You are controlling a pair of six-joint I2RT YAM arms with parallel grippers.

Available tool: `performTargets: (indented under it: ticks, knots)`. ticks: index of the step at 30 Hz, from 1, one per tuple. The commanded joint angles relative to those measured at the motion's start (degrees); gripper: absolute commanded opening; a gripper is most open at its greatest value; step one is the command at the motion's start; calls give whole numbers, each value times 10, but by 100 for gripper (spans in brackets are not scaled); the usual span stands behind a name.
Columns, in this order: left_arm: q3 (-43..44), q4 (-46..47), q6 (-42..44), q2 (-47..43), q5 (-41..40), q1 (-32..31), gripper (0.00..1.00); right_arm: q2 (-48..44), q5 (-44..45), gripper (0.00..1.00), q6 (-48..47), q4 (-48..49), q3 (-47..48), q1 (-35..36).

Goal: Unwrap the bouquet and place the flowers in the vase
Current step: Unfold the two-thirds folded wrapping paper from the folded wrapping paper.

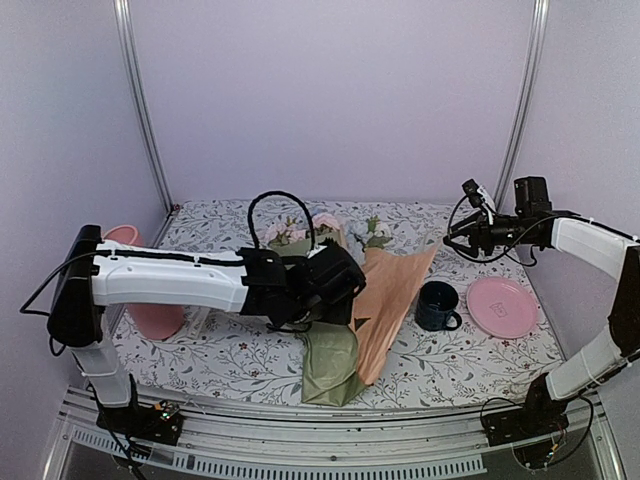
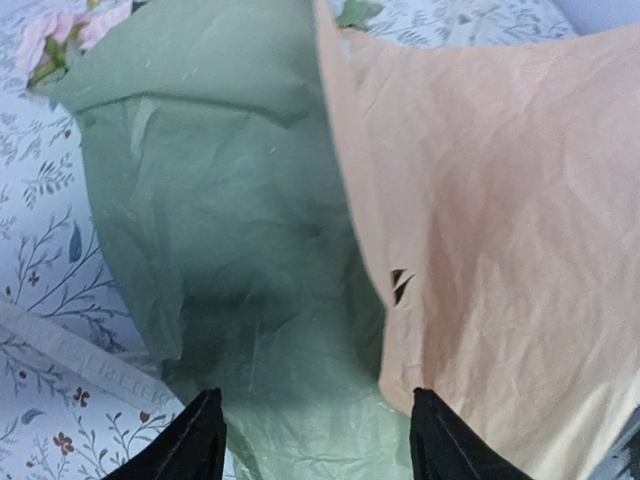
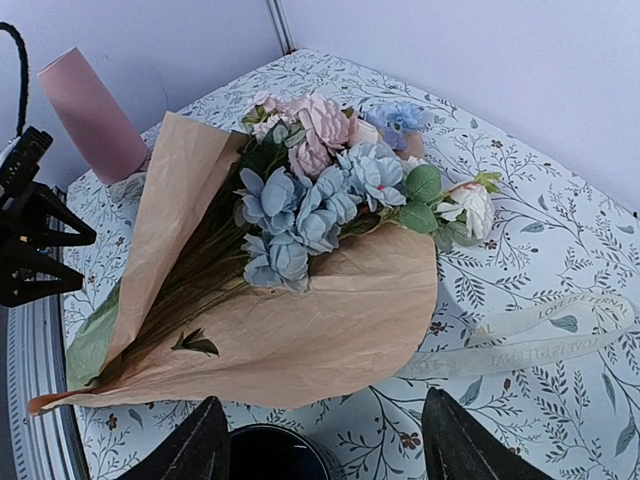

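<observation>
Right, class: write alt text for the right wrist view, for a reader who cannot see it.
A bouquet of pink, blue and cream flowers lies on the patterned table in open peach paper. A pink vase stands beyond it, a cream ribbon lies alongside.

In the top view the left arm [image 1: 180, 280] covered the middle of the bouquet [image 1: 390, 290] and most of the vase [image 1: 155, 320]. In the left wrist view the flowers [image 2: 60, 35] were cut off by the top corner, and only the tips of the left gripper [image 2: 315, 395] showed. In the right wrist view the bottom edge cut the mug [image 3: 275, 452].
</observation>
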Motion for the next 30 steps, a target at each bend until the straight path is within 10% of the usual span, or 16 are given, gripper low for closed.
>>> performTargets:
  ticks: [1,13,17,30]
  knots:
    - [-40,150,20,-24,47,15,66,-26,24,68,-14,-1,12,3]
    - [-46,245,58,32,72,57,45,-15,16,68,-14,3,5,2]
    - [-58,250,66,9,80,62,0,-14,19,68,-14,1,6,3]
    - [-329,171,-16,-286,26,94,0,22,3,68,-13,0,6,9]
